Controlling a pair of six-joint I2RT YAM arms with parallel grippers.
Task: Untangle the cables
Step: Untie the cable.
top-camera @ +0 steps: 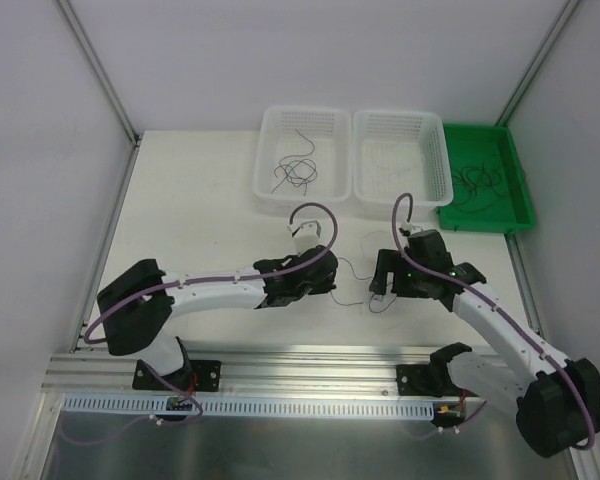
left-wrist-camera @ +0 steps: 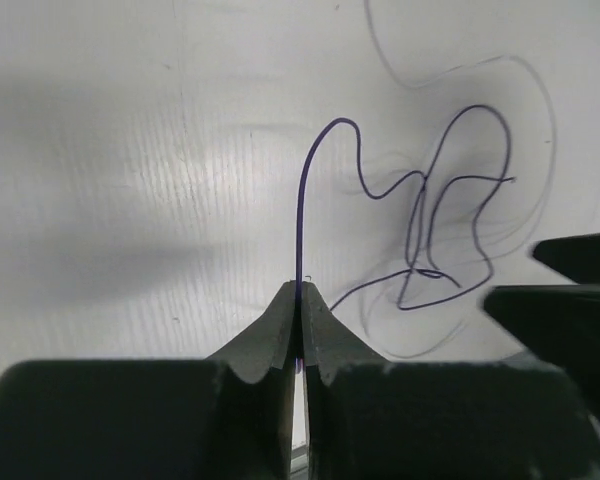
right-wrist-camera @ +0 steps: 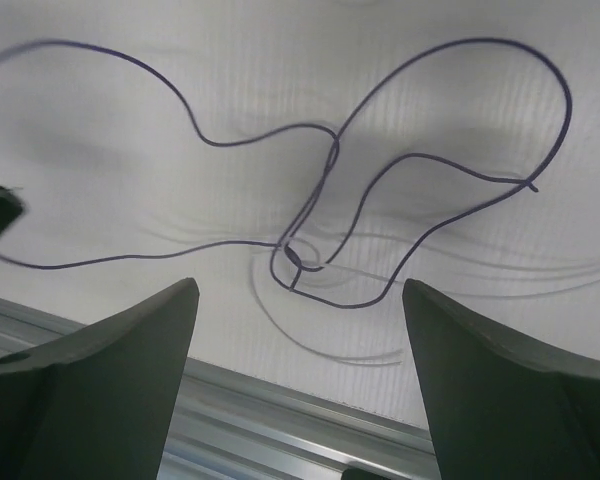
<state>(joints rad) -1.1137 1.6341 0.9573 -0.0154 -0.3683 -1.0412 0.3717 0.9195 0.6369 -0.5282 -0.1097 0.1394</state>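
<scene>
Dark violet-grey and hair-thin: the cables [right-wrist-camera: 333,145] lie slack on the white table [left-wrist-camera: 130,150], in the gap between the two claws.

Left claw [left-wrist-camera: 300,295]: pressed fully together, with one strand [left-wrist-camera: 300,220] nipped at the very tips. From the pinch the strand runs straight ahead, curls over and goes off to this claw's right into the tangle.

Right claw [right-wrist-camera: 300,285]: fingers wide apart, nothing in it. The knot [right-wrist-camera: 302,258] sits just ahead of it, roughly centred between the two fingers. The loops fan out beyond it and to either side.

Risks, as judged:
- The grip is on the tips only and the strand is very fine. A sideways tug could slide it out of the left claw.
- If the left claw draws away while the rest lies free, the whole bundle probably trails along and nothing separates.
- If the right claw closes on the knot itself, it pins every crossing strand together. A pull would then cinch the knot tighter.
- The strands lie flat on the table, so the right fingers may shut over them and catch nothing, or scrape the surface.
- The claws are near each other: dark parts of the right one show at the right edge of the left wrist view. Any move closer risks contact.
</scene>
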